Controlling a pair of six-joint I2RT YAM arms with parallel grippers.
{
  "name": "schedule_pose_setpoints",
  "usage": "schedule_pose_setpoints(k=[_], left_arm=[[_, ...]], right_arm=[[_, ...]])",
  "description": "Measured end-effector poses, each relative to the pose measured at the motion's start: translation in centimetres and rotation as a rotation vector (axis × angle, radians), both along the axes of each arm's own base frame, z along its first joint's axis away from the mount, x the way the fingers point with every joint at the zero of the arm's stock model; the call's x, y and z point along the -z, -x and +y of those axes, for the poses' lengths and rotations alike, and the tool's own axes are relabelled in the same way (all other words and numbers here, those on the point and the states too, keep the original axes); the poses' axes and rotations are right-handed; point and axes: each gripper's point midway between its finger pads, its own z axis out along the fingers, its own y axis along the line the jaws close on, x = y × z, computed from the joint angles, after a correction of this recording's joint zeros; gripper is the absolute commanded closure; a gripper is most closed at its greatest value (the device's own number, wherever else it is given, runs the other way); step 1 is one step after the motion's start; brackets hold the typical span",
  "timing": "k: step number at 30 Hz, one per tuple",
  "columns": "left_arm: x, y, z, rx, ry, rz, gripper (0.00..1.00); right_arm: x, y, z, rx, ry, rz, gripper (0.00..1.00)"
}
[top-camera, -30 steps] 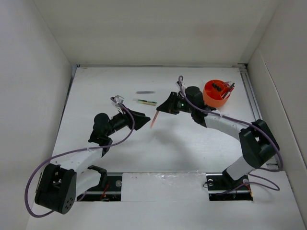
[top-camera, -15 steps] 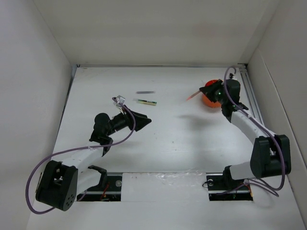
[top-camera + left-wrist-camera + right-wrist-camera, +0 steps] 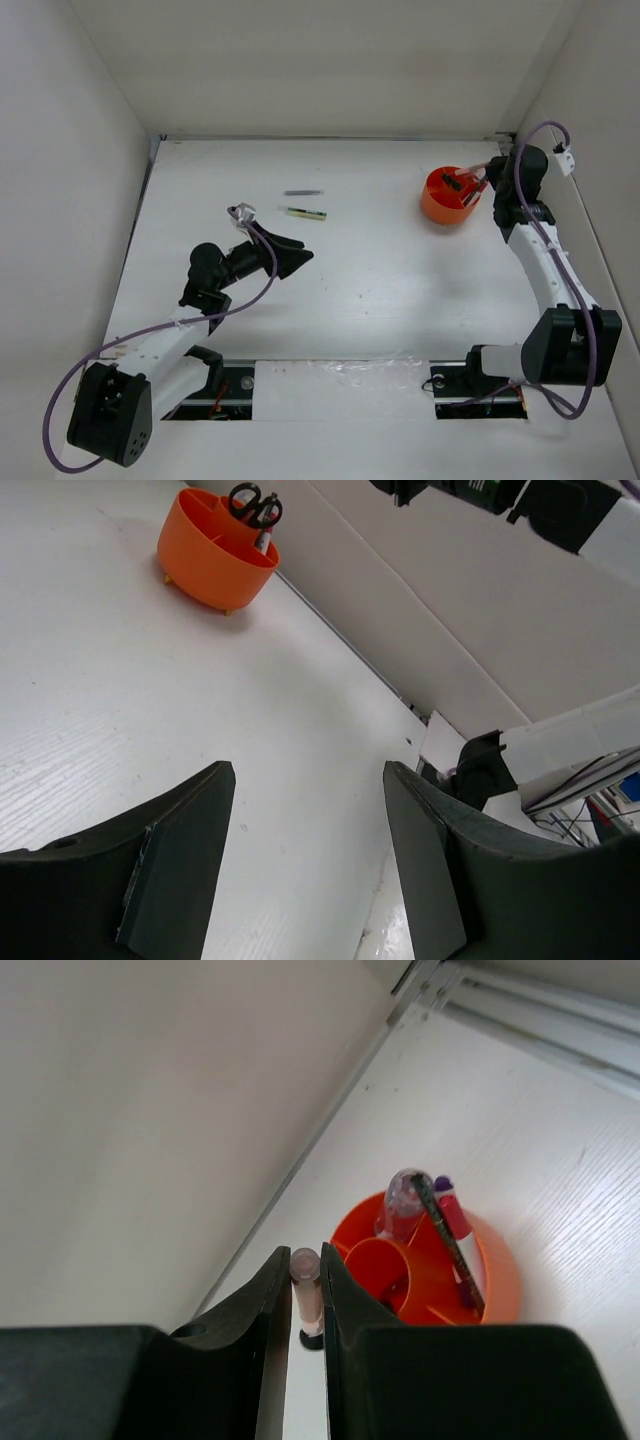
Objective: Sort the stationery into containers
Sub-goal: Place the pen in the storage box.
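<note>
The orange organiser (image 3: pixel 446 205) stands at the table's right rear, with black-handled scissors (image 3: pixel 455 183) inside. My right gripper (image 3: pixel 305 1256) is shut on a pink pen (image 3: pixel 306 1288), held just outside the organiser's rim (image 3: pixel 500 1272). A red pen with a purple cap (image 3: pixel 451 1210) and a clear-capped pen (image 3: pixel 404 1196) stand in its compartments. A green-yellow marker (image 3: pixel 303 213) and a dark grey stick (image 3: pixel 301 192) lie on the table at mid rear. My left gripper (image 3: pixel 300 255) hovers open and empty in front of the marker; its wrist view shows the organiser (image 3: pixel 213 558) far off.
White walls enclose the table on three sides, and the right wall stands close behind my right gripper (image 3: pixel 492 177). A metal rail (image 3: pixel 525 200) runs along the table's right edge. Purple cables loop off both arms.
My right arm swung from the table's middle to the far right, carrying the pink pen to the organiser's side. The left arm drew back slightly.
</note>
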Motion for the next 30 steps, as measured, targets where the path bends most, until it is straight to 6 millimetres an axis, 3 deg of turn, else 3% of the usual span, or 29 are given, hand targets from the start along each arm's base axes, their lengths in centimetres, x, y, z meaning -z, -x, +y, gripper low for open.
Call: schedule_pose_setpoints(k=[4,12,17,26,30], left_arm=[[0.5,0.1,-0.1,0.002,-0.013,0.018,0.42],[1.1,-0.1,-0.1,-0.006,-0.028,0.031,0.42],[1.7,-0.4,-0.1,-0.015,-0.039,0.050,0.42],[2.4,-0.6,-0.1,-0.018,-0.050,0.067,0.42],[2.4,-0.6,-0.1,-0.018,-0.051,0.068,0.42]], right_arm=[[0.2,-0.3,-1.5,0.084,0.043,0.034,1.00],[5.1,-0.9,-3.0,0.148,0.082,0.183,1.00],[6.6,-1.8,-3.2,0.158,0.088,0.219,1.00],[6.8,-1.8,-3.3,0.175,0.104,0.231,1.00],[5.3,-1.0,-3.2,0.188,0.115,0.209,1.00]])
